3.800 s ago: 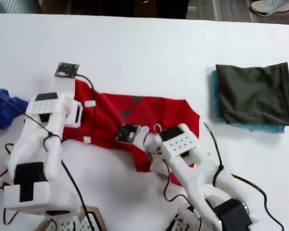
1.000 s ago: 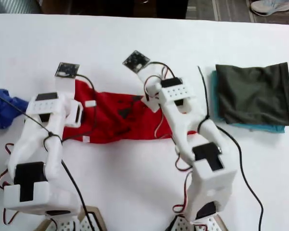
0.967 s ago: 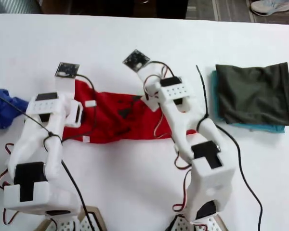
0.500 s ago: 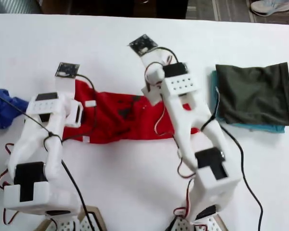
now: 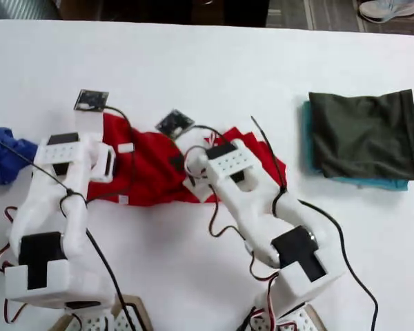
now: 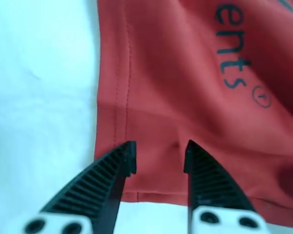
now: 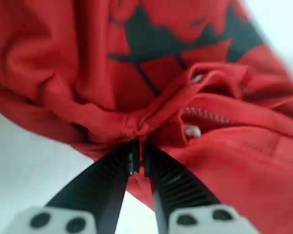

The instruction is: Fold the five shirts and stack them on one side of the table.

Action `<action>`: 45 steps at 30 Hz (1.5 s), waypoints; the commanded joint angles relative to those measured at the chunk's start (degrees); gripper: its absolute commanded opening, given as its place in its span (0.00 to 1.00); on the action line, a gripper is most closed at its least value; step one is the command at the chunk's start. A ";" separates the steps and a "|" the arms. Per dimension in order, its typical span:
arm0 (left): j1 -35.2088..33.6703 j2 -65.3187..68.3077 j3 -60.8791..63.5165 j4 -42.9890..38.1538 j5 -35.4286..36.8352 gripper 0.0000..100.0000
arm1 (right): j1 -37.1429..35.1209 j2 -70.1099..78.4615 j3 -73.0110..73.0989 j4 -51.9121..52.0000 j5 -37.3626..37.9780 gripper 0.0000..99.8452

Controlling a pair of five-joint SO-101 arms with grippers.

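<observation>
One red shirt [image 5: 148, 172] lies mid-tabletop [image 5: 193, 62] between the arms. The right hand [image 7: 136, 146], clamped on a bunched fold, has swung back from the far side toward the left hand [image 6: 158, 151], which hovers open over the hem. The fold looks underway.

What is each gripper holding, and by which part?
Right gripper pinches the red shirt at a bunched fold; left gripper is open, holding nothing.

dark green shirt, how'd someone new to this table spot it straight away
Start at the white table in the high view and go to its right side, past the red shirt. A folded pile lies there; the dark green shirt is on top, covering a teal shirt that peeks out along its edges.
</observation>
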 commanded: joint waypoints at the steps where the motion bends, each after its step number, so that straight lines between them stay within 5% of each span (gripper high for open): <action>1: -0.53 -2.90 -0.57 0.09 0.88 0.18 | -0.40 -3.21 2.64 -0.48 -0.18 0.02; 12: -4.92 -2.99 -0.57 10.11 -7.65 0.18 | 1.19 -18.86 -0.70 -0.48 -0.35 0.02; 17: -7.30 -3.08 -3.56 12.84 -8.70 0.18 | 9.01 -18.07 -0.26 -0.48 -0.35 0.02; 27: -7.03 -2.90 -25.89 32.70 -8.70 0.18 | 21.67 -13.05 3.60 -5.49 -0.44 0.02; 30: -5.54 -2.46 -25.10 29.27 -7.91 0.18 | 21.85 -12.09 8.00 -11.91 -0.44 0.02; 38: 2.20 -2.64 -4.62 4.48 -6.77 0.18 | 21.58 -11.74 14.51 -22.46 -0.44 0.02; 45: -4.31 -2.99 2.07 1.76 -11.60 0.18 | 21.85 -11.82 17.23 -26.24 -2.90 0.02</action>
